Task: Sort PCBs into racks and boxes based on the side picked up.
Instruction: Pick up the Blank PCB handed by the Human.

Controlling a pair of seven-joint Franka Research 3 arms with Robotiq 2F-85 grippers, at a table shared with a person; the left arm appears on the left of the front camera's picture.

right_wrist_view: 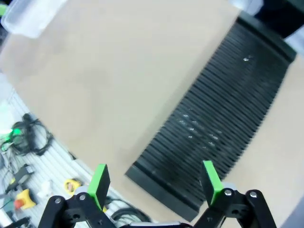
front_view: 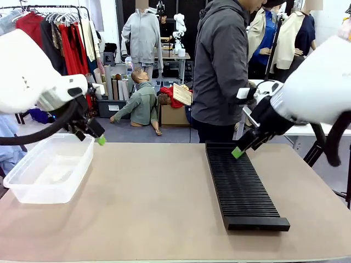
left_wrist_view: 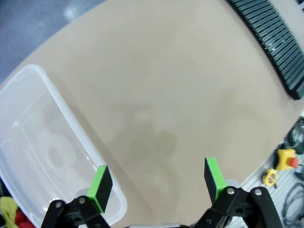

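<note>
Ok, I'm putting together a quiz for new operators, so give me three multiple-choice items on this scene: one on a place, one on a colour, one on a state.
1. Where on the table does the clear tub sit?
A) the robot's left side
B) the robot's right side
C) the centre

2. What colour is the ribbed rack?
A) white
B) black
C) red

3. How does the left gripper stand?
A) shut on a PCB
B) open, holding nothing
C) shut, empty

Answers: A, the front view shows the tub at picture left, below the left arm; B, its slotted surface is black throughout; B, its jaws stand wide apart with nothing between them.
</note>
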